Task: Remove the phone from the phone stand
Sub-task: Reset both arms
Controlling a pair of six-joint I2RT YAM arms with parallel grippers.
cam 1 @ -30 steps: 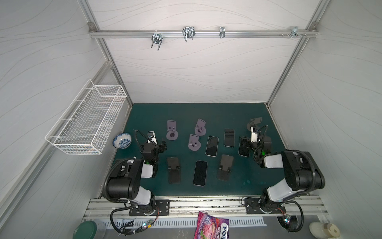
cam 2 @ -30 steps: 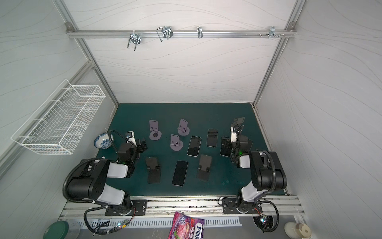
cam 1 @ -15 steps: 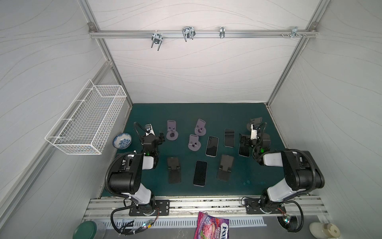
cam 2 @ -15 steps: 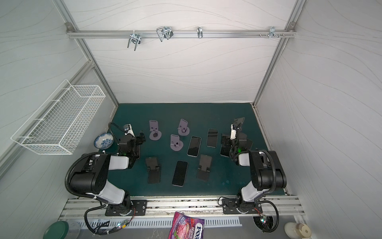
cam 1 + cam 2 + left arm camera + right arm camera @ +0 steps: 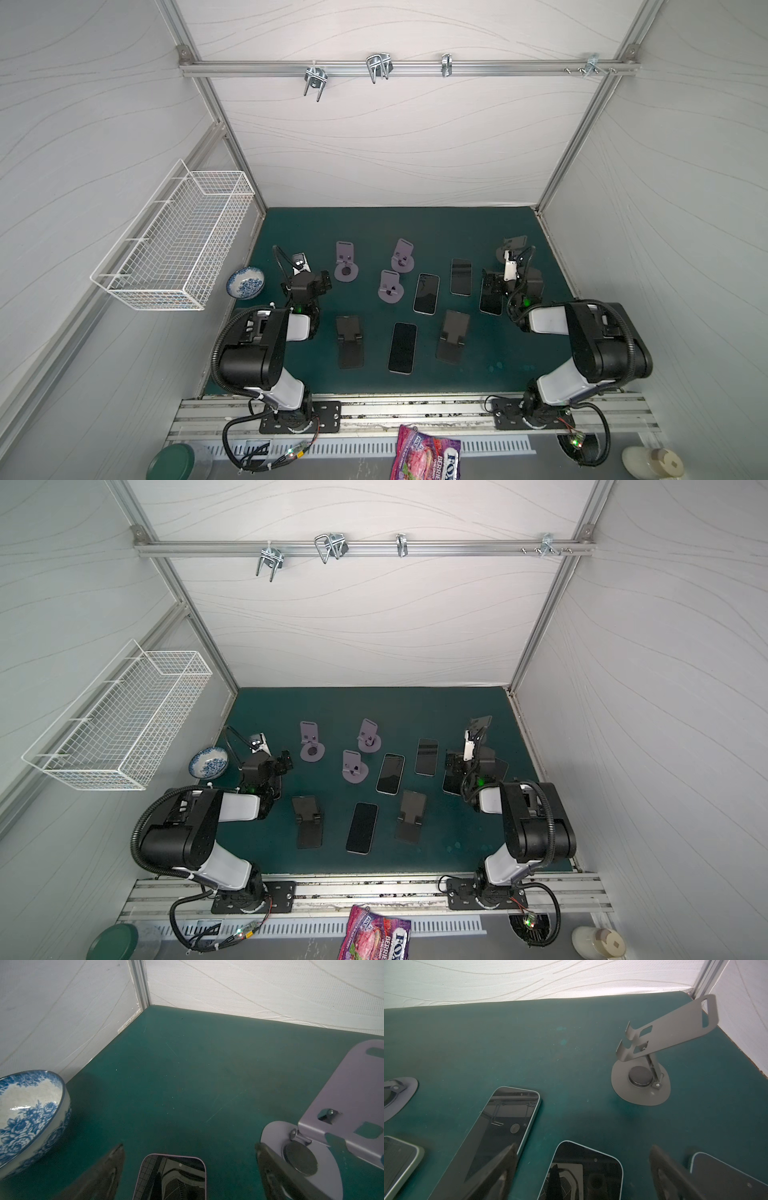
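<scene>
My left gripper point(image 5: 189, 1147) point(image 5: 308, 280) stands open over the top end of a pink-edged phone point(image 5: 172, 1176); whether that phone rests on a stand is hidden. An empty purple phone stand point(image 5: 342, 1105) point(image 5: 345, 266) is just beside its right finger point(image 5: 274, 1169). My right gripper point(image 5: 584, 1147) point(image 5: 505, 282) is open too, its jaws either side of a pale-edged phone point(image 5: 583, 1174) point(image 5: 490, 296) lying flat on the mat. Beyond it stands an empty grey phone stand point(image 5: 654, 1053) point(image 5: 514, 243). Two dark stands point(image 5: 350, 341) point(image 5: 453, 336) near the front seem to carry dark slabs.
A blue-and-white bowl point(image 5: 27, 1113) point(image 5: 246, 282) sits against the left wall next to my left gripper. More phones point(image 5: 427, 293) point(image 5: 461, 276) point(image 5: 402, 347) lie flat mid-mat, with two more purple stands point(image 5: 402, 257) point(image 5: 390, 286). A wire basket point(image 5: 183, 237) hangs on the left wall.
My left gripper has moved away from the front, toward the back of the mat. The right gripper has shifted slightly the same way. Both stayed open.
</scene>
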